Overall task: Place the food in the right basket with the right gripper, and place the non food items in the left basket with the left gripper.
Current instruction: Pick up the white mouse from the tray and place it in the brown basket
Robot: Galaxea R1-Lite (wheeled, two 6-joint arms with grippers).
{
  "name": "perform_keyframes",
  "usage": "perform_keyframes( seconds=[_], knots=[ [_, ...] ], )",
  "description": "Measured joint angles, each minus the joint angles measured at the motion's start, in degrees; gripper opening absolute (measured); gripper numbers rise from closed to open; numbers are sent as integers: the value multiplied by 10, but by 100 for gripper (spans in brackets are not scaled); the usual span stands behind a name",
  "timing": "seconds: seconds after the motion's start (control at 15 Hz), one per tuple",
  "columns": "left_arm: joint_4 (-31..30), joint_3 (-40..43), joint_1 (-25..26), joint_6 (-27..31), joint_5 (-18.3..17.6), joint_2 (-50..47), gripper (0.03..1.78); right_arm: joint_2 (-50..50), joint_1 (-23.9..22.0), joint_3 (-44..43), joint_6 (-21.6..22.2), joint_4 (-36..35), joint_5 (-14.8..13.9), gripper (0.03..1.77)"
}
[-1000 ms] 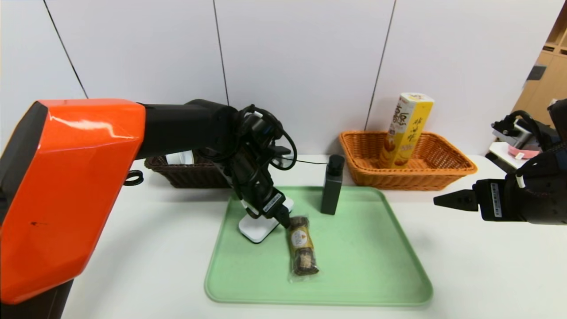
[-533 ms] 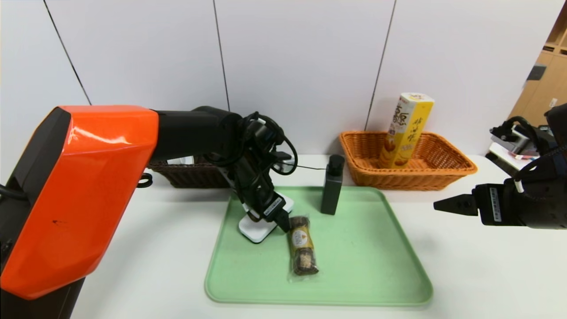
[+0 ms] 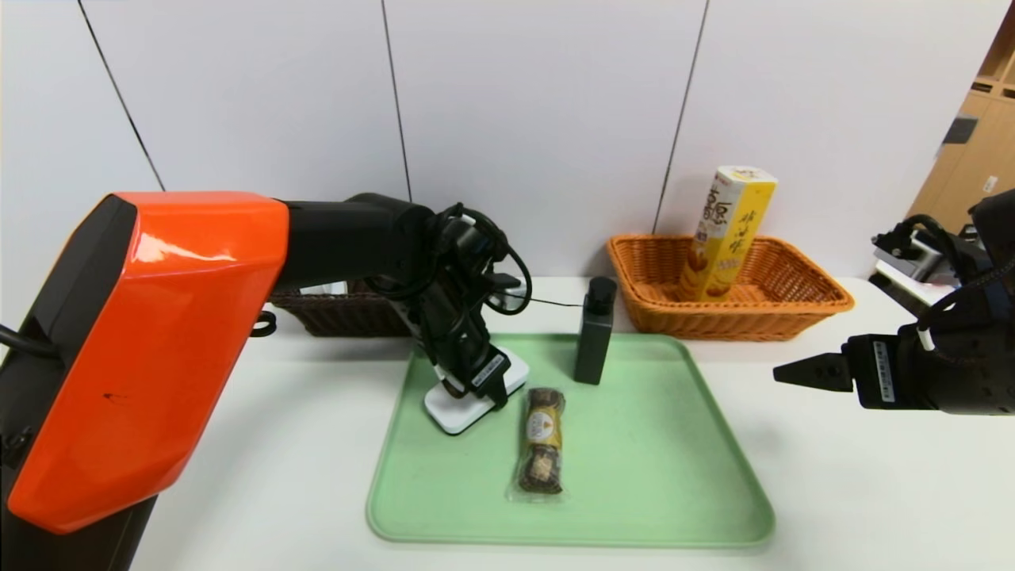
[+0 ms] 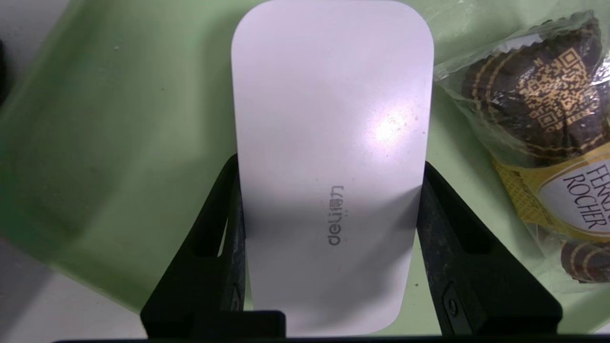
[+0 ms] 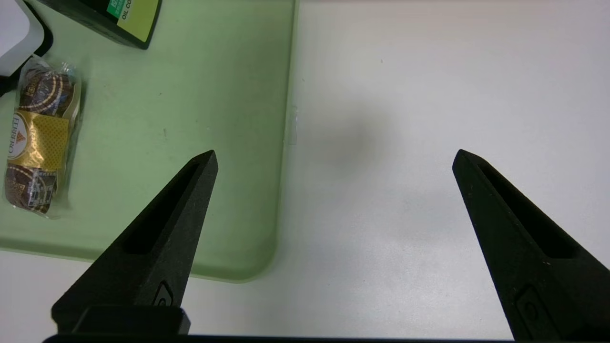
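White plastic, the Deli-branded case (image 4: 329, 157) lay at the green tray's (image 3: 682, 476) far-left corner, clamped between the left gripper's (image 4: 329, 238) fingers. The right gripper (image 5: 333, 162) hovered spread wide right of the tray.

A tray (image 3: 650, 476) is sitting at the centre of the frame on the table (image 3: 833, 492). On its upper left part a flat case (image 3: 460, 412) is lying, with the left gripper (image 3: 484, 388) straddling it. A chocolate packet (image 3: 539, 444) is lying just right of the case, and a bottle (image 3: 595, 333) is standing behind it. One basket (image 3: 333, 313) is sitting behind at left; another (image 3: 793, 305), holding an upright box (image 3: 725, 230), at upper right. The right gripper (image 3: 801, 373) is hanging at the right edge, well apart.
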Motion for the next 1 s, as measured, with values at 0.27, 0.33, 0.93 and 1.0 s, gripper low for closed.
perform_keyframes(
  seconds=[0.27, 0.33, 0.93, 1.0],
  knots=[
    [45, 1, -4, 1, -19, -24, 101, -2, 0, 4, 0, 0, 5, 170],
    [53, 0, -8, 1, -26, -35, 100, -2, 0, 4, 1, 0, 5, 170],
    [-94, -1, -16, -152, 9, -192, 100, -8, -5, 15, 26, 1, 19, 170],
    [-112, -1, -10, -182, 19, -206, 100, -8, -5, 17, 26, 1, 25, 170]
  ],
)
